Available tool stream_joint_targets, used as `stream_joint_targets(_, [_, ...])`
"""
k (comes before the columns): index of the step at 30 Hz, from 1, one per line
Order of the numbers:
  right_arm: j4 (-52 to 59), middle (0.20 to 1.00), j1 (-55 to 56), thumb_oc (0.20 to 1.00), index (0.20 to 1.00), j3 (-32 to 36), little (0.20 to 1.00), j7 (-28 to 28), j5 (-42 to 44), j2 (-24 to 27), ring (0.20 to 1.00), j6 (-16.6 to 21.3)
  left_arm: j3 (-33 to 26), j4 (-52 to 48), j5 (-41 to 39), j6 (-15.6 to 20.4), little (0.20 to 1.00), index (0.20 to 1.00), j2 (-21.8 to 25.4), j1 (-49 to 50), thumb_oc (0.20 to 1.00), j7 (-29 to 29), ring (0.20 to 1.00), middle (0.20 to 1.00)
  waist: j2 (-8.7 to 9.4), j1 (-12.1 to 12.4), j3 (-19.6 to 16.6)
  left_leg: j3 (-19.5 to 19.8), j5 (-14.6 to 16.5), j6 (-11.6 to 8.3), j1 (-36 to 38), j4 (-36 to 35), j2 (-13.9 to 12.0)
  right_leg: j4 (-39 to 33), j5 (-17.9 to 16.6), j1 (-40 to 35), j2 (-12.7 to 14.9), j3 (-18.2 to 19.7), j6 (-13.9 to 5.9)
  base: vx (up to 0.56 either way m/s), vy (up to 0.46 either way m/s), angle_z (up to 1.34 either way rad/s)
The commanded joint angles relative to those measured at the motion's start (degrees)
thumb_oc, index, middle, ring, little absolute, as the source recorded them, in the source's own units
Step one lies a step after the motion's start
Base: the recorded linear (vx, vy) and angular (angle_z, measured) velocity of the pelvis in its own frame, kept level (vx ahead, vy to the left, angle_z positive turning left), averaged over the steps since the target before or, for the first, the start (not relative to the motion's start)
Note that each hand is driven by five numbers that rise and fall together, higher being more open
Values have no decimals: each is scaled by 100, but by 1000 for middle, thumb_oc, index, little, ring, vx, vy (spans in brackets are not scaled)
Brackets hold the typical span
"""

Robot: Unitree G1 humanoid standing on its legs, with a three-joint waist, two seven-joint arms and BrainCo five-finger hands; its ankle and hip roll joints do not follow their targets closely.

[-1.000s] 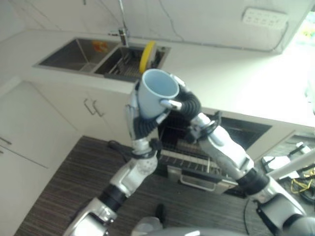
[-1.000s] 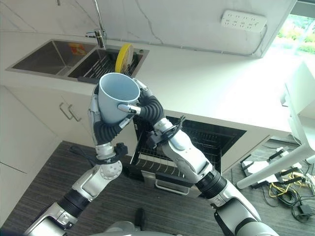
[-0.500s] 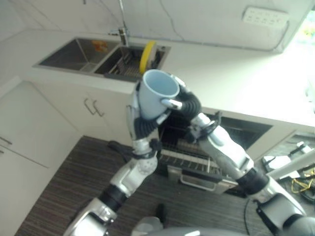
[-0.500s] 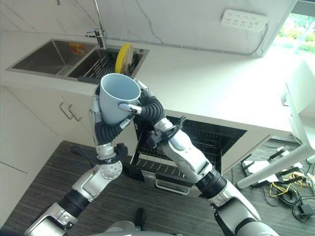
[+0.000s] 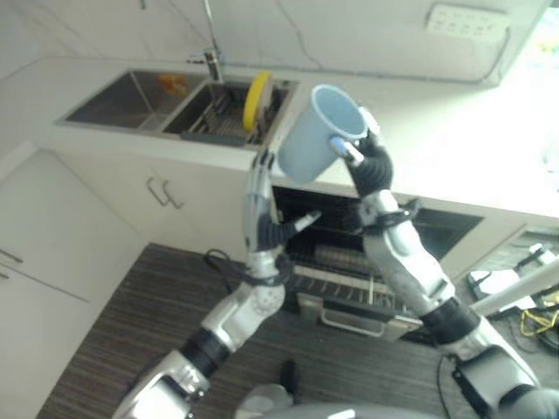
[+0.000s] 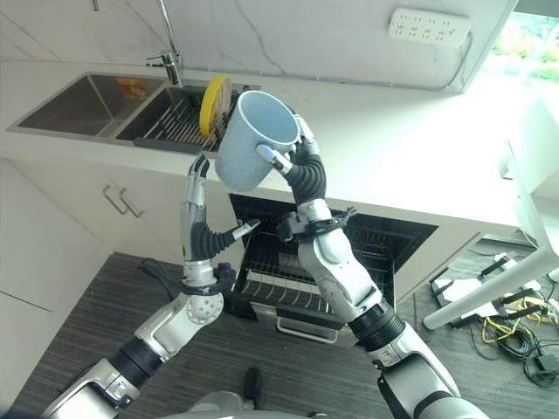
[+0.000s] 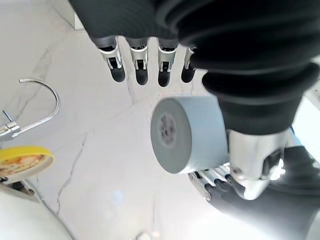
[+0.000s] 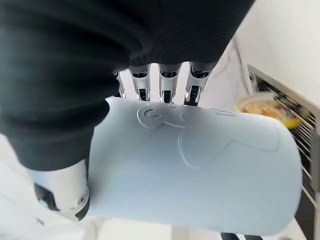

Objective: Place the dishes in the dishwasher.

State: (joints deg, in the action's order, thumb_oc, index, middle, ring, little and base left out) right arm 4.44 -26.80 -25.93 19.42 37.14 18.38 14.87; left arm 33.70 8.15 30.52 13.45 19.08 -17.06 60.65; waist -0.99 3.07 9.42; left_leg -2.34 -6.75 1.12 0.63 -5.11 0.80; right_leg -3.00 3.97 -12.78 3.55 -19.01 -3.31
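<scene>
Cup (image 6: 251, 140) now sits in the right hand (image 6: 300, 168) alone, gripped high over the counter; left hand (image 6: 203, 229) has let go, fingers straight. Dishwasher (image 6: 367, 240) stands open below, ready for loading.

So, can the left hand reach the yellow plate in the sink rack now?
Probably yes: the left hand is open and empty below the counter edge, and nothing blocks the yellow plate. The right hand holds the light blue cup.

White marble-veined wall (image 6: 288, 35), pale countertop (image 6: 393, 148), white cabinets (image 6: 61, 218), dark striped floor (image 6: 105, 323), bright window (image 6: 533, 61)
</scene>
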Motion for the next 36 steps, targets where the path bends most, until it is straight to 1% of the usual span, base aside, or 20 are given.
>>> stream_joint_targets(1, [175, 200, -304, 200, 200, 169, 200, 87, -91, -225, 200, 628, 68, 124, 299, -15, 1000, 1000, 3, -344, 1000, 141, 1000, 1000, 77, -10, -73, -168, 970, -456, 656, 193, -700, 328, 132, 330, 543, 383, -334, 16, 7, -5])
stream_joint_targets(5, [173, 200, -91, 200, 200, 300, 200, 11, -81, -153, 200, 789, 9, 181, 322, -2, 1000, 1000, 22, -295, 1000, 191, 1000, 1000, 73, -88, -72, -223, 966, -445, 696, 163, -702, 305, 115, 329, 533, 420, -340, 14, 6, -9])
stream_joint_targets(7, [225, 200, 90, 200, 200, 394, 200, -120, -101, -78, 200, 847, -52, 168, 234, 108, 1000, 1000, 50, -227, 1000, 42, 1000, 1000, 73, -135, -79, -260, 969, -439, 717, 149, -703, 295, 107, 332, 532, 443, -353, 11, 7, -13])
stream_joint_targets(8, [246, 200, 221, 200, 200, 446, 200, -188, -136, -36, 200, 868, -84, 163, 217, 361, 1000, 1000, 64, -200, 1000, -190, 1000, 1000, 72, -180, -86, -297, 966, -433, 735, 128, -707, 288, 99, 343, 526, 466, -363, 9, 11, -6])
stream_joint_targets(9, [267, 200, 328, 200, 200, 491, 200, -255, -121, 10, 200, 869, -86, 143, 144, 524, 1000, 1000, 81, -181, 1000, -479, 1000, 1000, 71, -222, -94, -331, 961, -427, 747, 115, -713, 284, 89, 354, 523, 492, -371, 13, 17, -6])
stream_joint_targets(12, [295, 200, 770, 200, 200, 678, 200, -600, -36, 169, 200, 914, -71, 118, 6, 782, 1000, 1000, 263, -70, 1000, -1304, 1000, 1000, 54, -376, -115, -435, 960, -423, 770, 88, -733, 270, 57, 403, 510, 588, -411, 9, 23, -14])
stream_joint_targets(14, [283, 200, 1019, 200, 200, 776, 200, -818, -26, 274, 200, 880, -68, 160, -177, 900, 1000, 1000, 402, 4, 1000, -1881, 1000, 1000, 39, -452, -124, -498, 955, -421, 776, 81, -749, 278, 52, 436, 505, 633, -428, 6, 27, -12])
stream_joint_targets(15, [246, 200, 1192, 200, 200, 851, 200, -965, -8, 346, 200, 845, -53, 221, -234, 901, 1000, 1000, 513, 64, 1000, -2325, 1000, 1000, 22, -518, -133, -547, 945, -420, 784, 72, -761, 280, 44, 457, 500, 673, -441, 16, 37, -14])
stream_joint_targets(16, [219, 200, 1325, 200, 200, 912, 200, -1069, 32, 399, 200, 844, -51, 277, -279, 925, 1000, 1000, 609, 112, 1000, -2577, 1000, 1000, 9, -559, -138, -581, 937, -420, 788, 67, -769, 279, 37, 469, 497, 698, -449, 28, 49, -25])
stream_joint_targets(17, [117, 200, 1511, 200, 200, 1004, 200, -1195, 125, 468, 200, 860, -45, 379, -361, 917, 1000, 1000, 758, 202, 1000, -3068, 1000, 1000, -11, -627, -146, -640, 927, -421, 796, 63, -784, 271, 27, 484, 500, 729, -466, 26, 42, -28])
stream_joint_targets(20, [-142, 200, 1774, 200, 200, 1195, 200, -1473, 144, 564, 200, 931, -64, 620, -384, 967, 1000, 1000, 1044, 379, 1000, -3733, 1000, 1000, -57, -724, -154, -728, 899, -433, 790, 66, -813, 279, 28, 516, 511, 758, -490, 32, 40, -20])
stream_joint_targets(23, [-374, 200, 1911, 200, 200, 1379, 200, -1661, 104, 682, 200, 855, -62, 851, -308, 920, 1000, 1000, 1335, 555, 1000, -4514, 1000, 1000, -112, -805, -138, -780, 869, -443, 767, 83, -833, 336, 55, 553, 521, 776, -507, 46, 39, -11])
stream_joint_targets(24, [-397, 200, 1917, 200, 200, 1395, 200, -1662, 78, 694, 200, 848, -55, 874, -318, 893, 1000, 1000, 1361, 564, 1000, -4655, 1000, 1000, -115, -809, -137, -783, 866, -445, 763, 86, -834, 346, 60, 560, 522, 777, -508, 49, 49, -9])
stream_joint_targets(26, [-639, 200, 1882, 200, 200, 1543, 200, -1835, -60, 916, 200, 794, 9, 981, -291, 910, 1000, 1000, 1615, 657, 1000, -5242, 1000, 1000, -169, -854, -90, -827, 830, -457, 725, 117, -864, 453, 115, 615, 545, 750, -515, 46, 55, -5])
stream_joint_targets(28, [-858, 200, 1735, 200, 200, 1627, 200, -1892, -49, 1108, 200, 731, 119, 959, -397, 741, 1000, 1000, 1845, 600, 1000, -5633, 1000, 1000, -196, -854, -41, -828, 825, -467, 655, 179, -871, 518, 145, 666, 570, 724, -517, 17, 19, 0])
stream_joint_targets(32, [-1106, 200, 1459, 200, 200, 1760, 200, -2017, -35, 1441, 200, 446, 247, 888, -585, 532, 1000, 1000, 2202, 432, 1000, -6148, 1000, 1000, -240, -835, 77, -769, 851, -483, 517, 327, -853, 621, 170, 786, 612, 729, -517, 0, 0, 0])
stream_joint_targets(34, [-1279, 200, 1317, 200, 200, 1789, 200, -2131, 55, 1589, 200, 256, 303, 826, -760, 421, 1000, 1000, 2315, 351, 1000, -6346, 1000, 1000, -277, -818, 146, -731, 872, -496, 434, 436, -836, 666, 172, 855, 633, 734, -504, 0, 0, 0])
stream_joint_targets(35, [-1400, 200, 1206, 200, 200, 1779, 200, -2192, 59, 1654, 200, 127, 315, 765, -929, 308, 1000, 1000, 2373, 321, 1000, -6514, 1000, 1000, -307, -799, 197, -699, 895, -504, 385, 518, -822, 702, 178, 896, 639, 741, -491, -38, 9, 4])
stream_joint_targets(36, [-1444, 200, 1137, 200, 200, 1756, 200, -2183, 33, 1679, 200, 76, 341, 742, -1086, 254, 1000, 1000, 2401, 289, 1000, -6592, 1000, 1000, -319, -791, 223, -685, 897, -513, 358, 552, -815, 718, 176, 917, 643, 746, -489, -65, -2, 7])
